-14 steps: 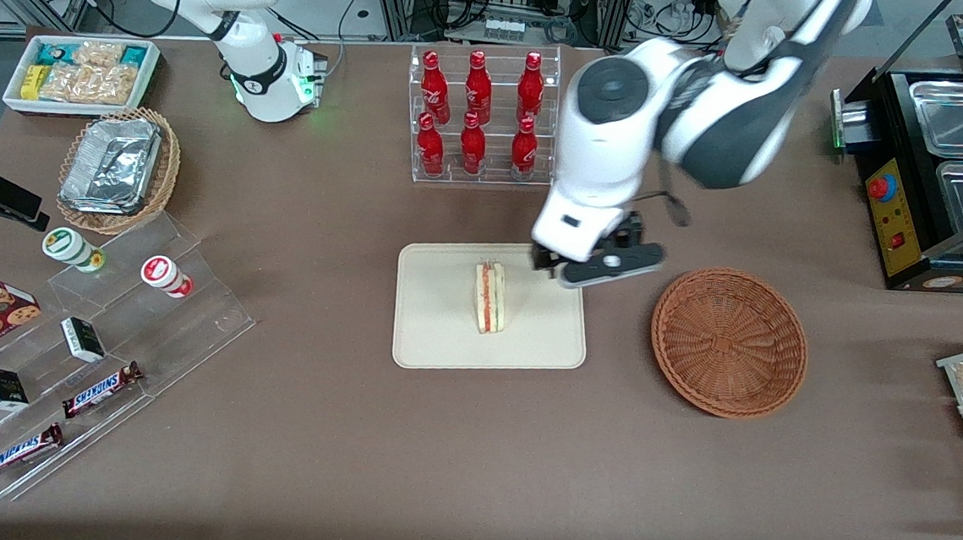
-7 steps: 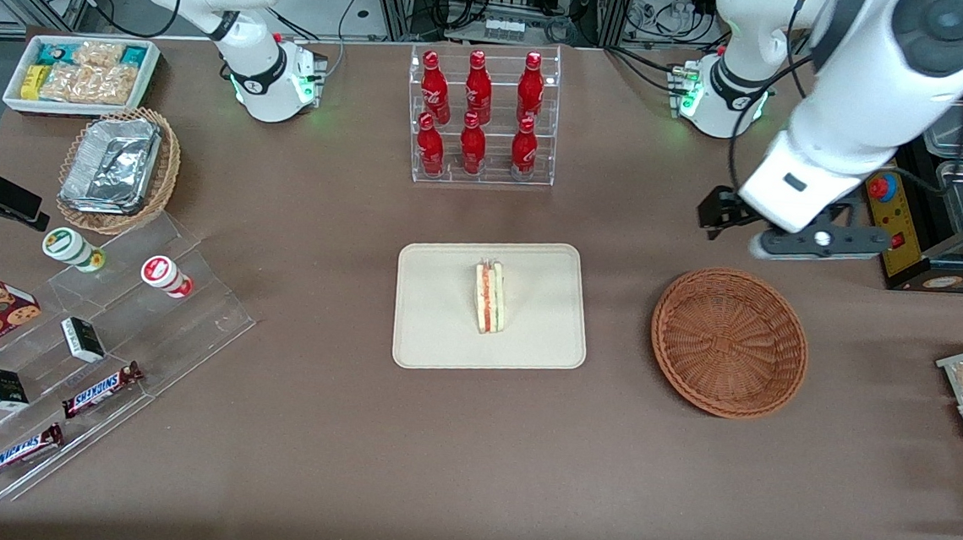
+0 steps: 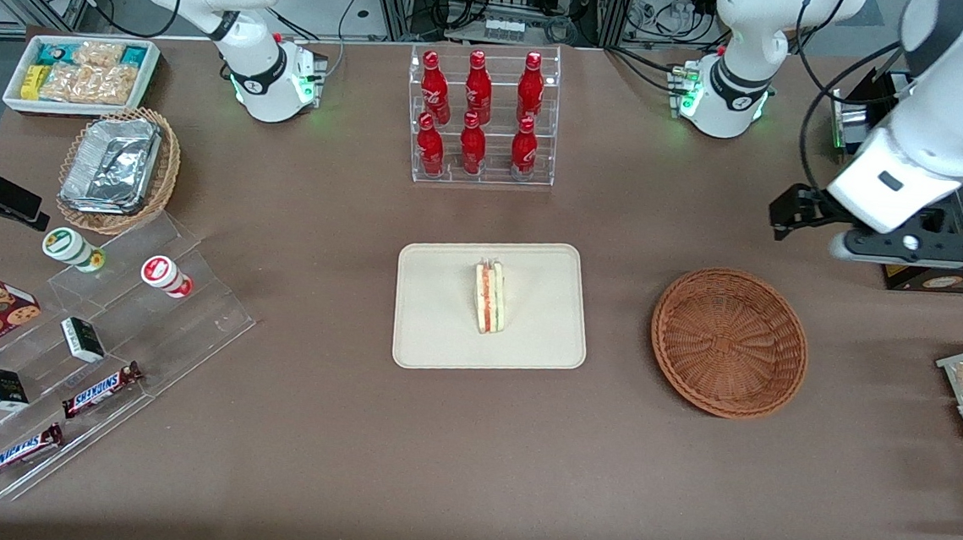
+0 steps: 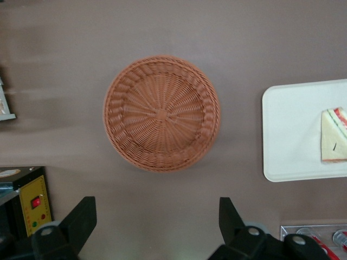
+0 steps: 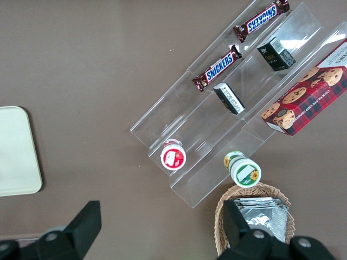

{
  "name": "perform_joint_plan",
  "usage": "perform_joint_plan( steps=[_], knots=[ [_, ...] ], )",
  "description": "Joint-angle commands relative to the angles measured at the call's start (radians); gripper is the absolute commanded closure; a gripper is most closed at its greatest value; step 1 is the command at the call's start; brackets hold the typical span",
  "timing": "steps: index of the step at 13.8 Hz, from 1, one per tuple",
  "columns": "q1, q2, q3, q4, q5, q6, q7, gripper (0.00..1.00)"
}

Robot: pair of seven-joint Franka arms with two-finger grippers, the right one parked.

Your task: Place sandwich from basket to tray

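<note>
- 1 sandwich (image 3: 490, 297) stands on its edge on the 1 tray (image 3: 435, 334), near the tray's middle.
- 1 basket (image 3: 729, 342) sits beside the tray, on my left side, with nothing in it.
- My gripper (image 4: 157, 225) hangs above the table near the basket, fingers (image 4: 81, 219) spread wide, gripping nothing.
- 6 red bottles (image 3: 476, 109) stand in a clear rack.
</note>
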Motion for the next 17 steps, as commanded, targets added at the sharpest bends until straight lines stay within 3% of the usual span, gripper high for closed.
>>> perform_joint_plan(
  steps=[1,3,17],
  knots=[
    [-0.107,0.014,0.145,0.056,-0.031,-0.028,0.103,0.0],
    [-0.143,0.021,0.201,0.067,-0.017,-0.021,0.151,0.0],
    [-0.112,0.028,0.22,0.12,0.0,-0.094,0.211,0.0]
  ],
)
